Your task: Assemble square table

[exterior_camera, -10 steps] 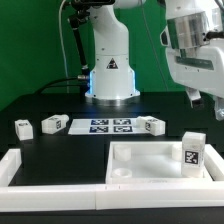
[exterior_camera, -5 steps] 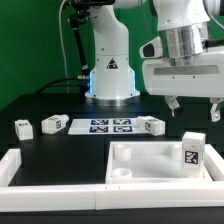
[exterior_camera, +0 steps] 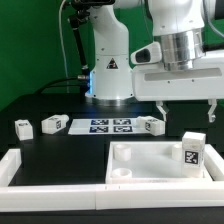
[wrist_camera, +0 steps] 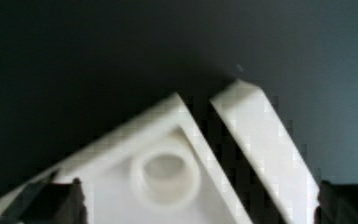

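The square table's top [exterior_camera: 150, 152], a large white slab with a round corner socket [exterior_camera: 120, 172], lies at the front right of the black table. One white tagged leg [exterior_camera: 191, 152] stands upright on its right side. Other legs lie on the black table: two at the exterior view's left [exterior_camera: 22, 128] [exterior_camera: 53, 125] and one near the middle [exterior_camera: 150, 124]. My gripper [exterior_camera: 188, 108] hangs open and empty above the slab's right part, a little above the upright leg. The wrist view looks down on a slab corner and its socket [wrist_camera: 163, 170], with dark fingers [wrist_camera: 55, 200] at the edges.
The marker board [exterior_camera: 105, 126] lies flat behind the slab, between the legs. A long white L-shaped border rail [exterior_camera: 55, 172] runs along the front and left. The robot's base [exterior_camera: 110, 70] stands at the back with cables beside it. In the wrist view a white rail [wrist_camera: 261, 135] runs beside the slab corner.
The arm has swung toward the exterior view's left and come over the slab's back right corner. Its jaws have stayed open, and no part has moved.
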Controlling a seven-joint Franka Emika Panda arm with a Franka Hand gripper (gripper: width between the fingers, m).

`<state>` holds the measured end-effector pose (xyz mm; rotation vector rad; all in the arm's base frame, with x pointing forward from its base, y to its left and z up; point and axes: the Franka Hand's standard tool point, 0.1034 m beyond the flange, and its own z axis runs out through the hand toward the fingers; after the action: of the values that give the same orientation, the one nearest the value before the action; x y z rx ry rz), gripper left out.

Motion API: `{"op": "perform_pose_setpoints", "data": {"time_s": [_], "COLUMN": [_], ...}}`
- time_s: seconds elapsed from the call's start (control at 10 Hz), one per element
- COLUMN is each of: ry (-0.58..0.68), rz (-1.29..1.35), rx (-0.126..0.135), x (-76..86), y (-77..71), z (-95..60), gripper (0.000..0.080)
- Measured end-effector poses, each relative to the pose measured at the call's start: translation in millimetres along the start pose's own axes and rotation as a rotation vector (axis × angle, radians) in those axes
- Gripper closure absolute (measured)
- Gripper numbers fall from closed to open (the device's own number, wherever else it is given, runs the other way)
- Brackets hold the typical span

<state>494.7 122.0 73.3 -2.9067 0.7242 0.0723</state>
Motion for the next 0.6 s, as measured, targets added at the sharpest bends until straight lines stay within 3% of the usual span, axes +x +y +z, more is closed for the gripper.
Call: {"op": "perform_pose_setpoints", "data": {"time_s": [0.2, 0.6], "ry": [-0.028, -0.032], "rz": [-0.192, -0.477], "rx": [-0.063, -0.065], "x": [-16.3, -11.8], "y": [6.3, 10.4], "z": [0.8, 0.8], "gripper": [0.0151, 0.0151]}}
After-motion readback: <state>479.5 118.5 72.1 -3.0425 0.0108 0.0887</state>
